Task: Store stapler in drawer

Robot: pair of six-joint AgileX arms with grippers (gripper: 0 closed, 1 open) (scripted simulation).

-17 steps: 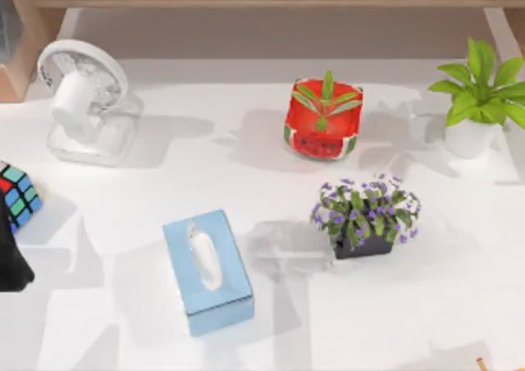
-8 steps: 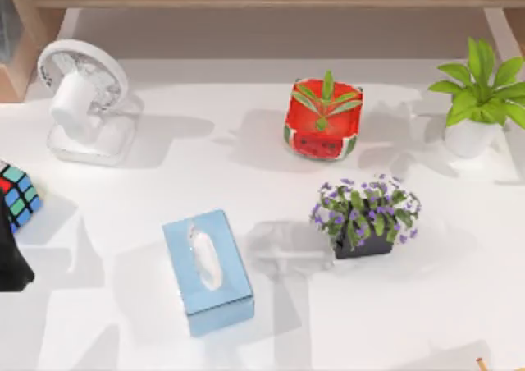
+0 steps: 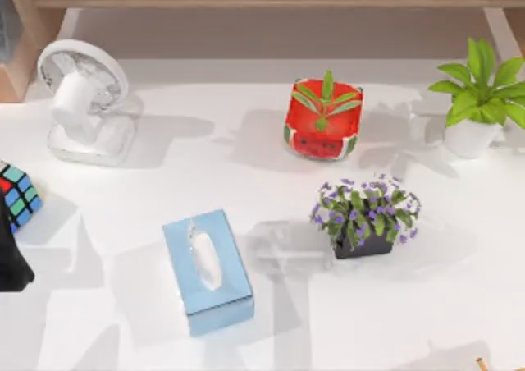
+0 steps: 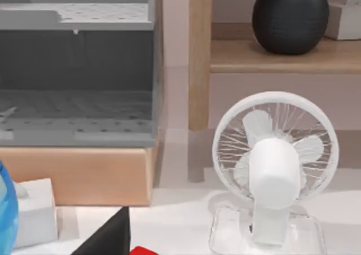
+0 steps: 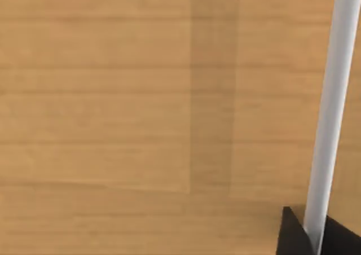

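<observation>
Nearby, grey drawer [image 4: 76, 74] open, nothing visible inside; claw states impossible to tell.

faint grey shadow beside the tissue box [image 3: 207, 270] shifted slightly, objects unmoved

No words, brand names, numbers or signs can be read anywhere. The tissue box [image 3: 207, 271], the fan [image 3: 82, 100], the puzzle cube [image 3: 16, 195], the plant pots and the shelf unit all carry plain or patterned faces without lettering.
</observation>
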